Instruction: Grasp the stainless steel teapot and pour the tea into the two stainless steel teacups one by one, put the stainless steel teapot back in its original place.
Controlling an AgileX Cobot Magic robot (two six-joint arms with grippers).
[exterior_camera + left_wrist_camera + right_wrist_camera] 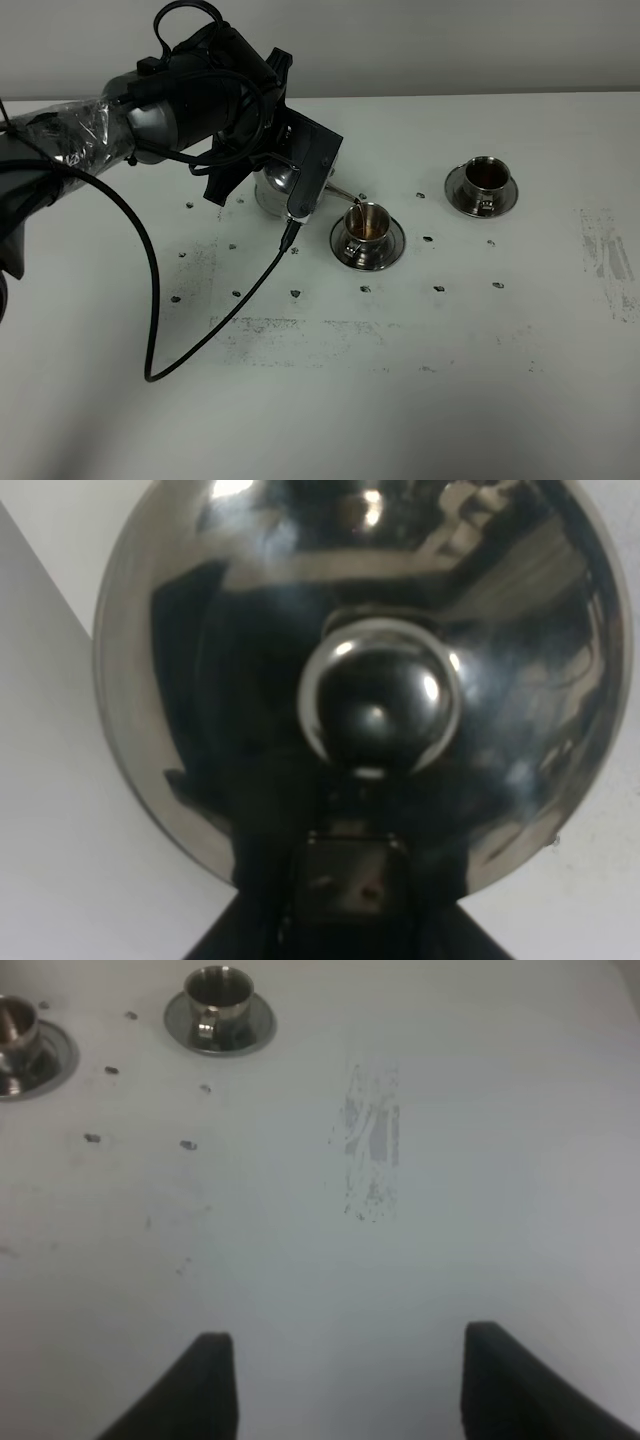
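The left claw [260, 144] is clamped shut on the teapot [274, 186], left of centre in the overhead view. It holds the pot tipped so that the spout [345, 196] reaches over the rim of the centre cup [368, 224]. In the left wrist view the pot's lid and knob [380, 695] fill the frame. Tea [372, 231] shows brown in that cup, and the right cup [488, 176], in the upper right on its saucer [506, 202], holds dark tea too. So the step in hand looks to be the second pour, with the right cup already served. The right claw [340, 1390] hangs open and empty over bare counter [470, 1210], well apart from both cups. Next the pot needs righting gently, so the spout stops running while it is over the cup. Then it goes back to its coaster, which I cannot see; it may lie hidden under the arm.
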